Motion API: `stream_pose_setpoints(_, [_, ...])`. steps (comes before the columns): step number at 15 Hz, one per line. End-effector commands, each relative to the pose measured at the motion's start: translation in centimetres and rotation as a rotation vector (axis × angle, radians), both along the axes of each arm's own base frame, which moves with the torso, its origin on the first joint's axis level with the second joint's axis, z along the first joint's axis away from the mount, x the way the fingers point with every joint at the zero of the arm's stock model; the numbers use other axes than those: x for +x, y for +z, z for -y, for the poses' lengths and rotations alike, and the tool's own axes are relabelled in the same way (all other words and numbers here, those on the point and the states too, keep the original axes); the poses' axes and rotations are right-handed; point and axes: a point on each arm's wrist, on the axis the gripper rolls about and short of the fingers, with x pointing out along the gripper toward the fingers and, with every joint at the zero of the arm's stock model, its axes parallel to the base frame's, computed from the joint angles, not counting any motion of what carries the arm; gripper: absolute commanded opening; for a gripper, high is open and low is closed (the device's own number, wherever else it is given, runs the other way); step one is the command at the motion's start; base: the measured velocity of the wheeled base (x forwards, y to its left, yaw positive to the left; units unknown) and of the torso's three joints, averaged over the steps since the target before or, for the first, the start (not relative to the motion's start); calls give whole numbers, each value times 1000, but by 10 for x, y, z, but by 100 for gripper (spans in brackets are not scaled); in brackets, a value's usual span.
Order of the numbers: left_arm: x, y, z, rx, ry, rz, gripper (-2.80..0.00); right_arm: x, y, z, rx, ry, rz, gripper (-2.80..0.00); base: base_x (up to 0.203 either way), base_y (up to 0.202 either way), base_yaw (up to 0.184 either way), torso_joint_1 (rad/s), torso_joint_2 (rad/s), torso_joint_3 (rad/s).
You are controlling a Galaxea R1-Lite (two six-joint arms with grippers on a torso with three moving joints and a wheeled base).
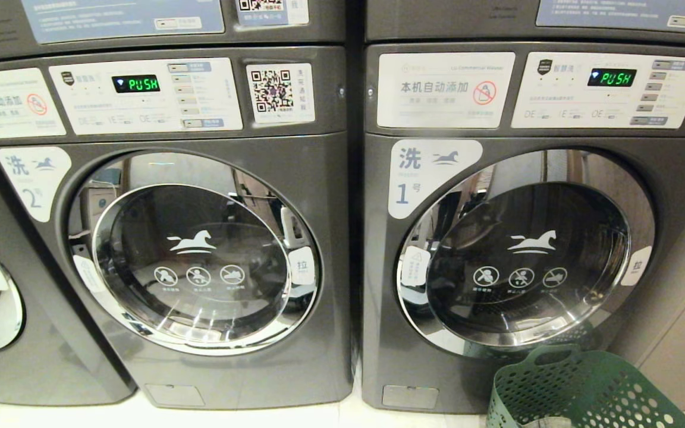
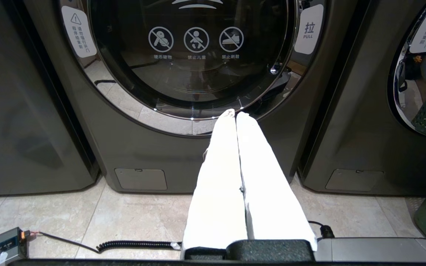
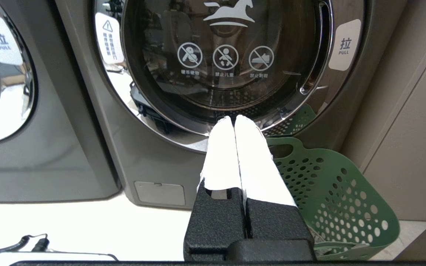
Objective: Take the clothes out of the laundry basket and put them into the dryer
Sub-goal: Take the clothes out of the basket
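The two machines (image 1: 330, 356) are dark grey with chrome-ringed dark glass doors (image 1: 200, 261). Their displays (image 1: 135, 83) glow green. The laundry basket (image 1: 586, 392) is green, dotted with round holes. The floor (image 2: 87, 214) is beige tile.

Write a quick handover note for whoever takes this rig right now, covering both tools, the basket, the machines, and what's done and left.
Left tool: shut, empty, facing machine 2.
Right tool: shut, empty, facing machine 1.
Basket: on the floor by machine 1, right of its door.
Both doors closed, displays read PUSH.
Done: nothing.
Left: open a door, move the clothes from the basket into the drum.
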Motion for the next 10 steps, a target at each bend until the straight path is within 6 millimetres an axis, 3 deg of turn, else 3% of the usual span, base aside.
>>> stream_pose_setpoints(1, [0,0,0,0,1,1,-280,0,0,0,-13,4,0,-280,0,0,0,0,0,0])
stream_pose_setpoints(6, [0,0,0,0,1,1,-280,0,-1,-1,-184,43,1,-280,0,0,0,0,0,0])
stream_pose_setpoints(10, [0,0,0,0,1,1,-280,0,-1,-1,-188,59,2,-280,0,0,0,0,0,0])
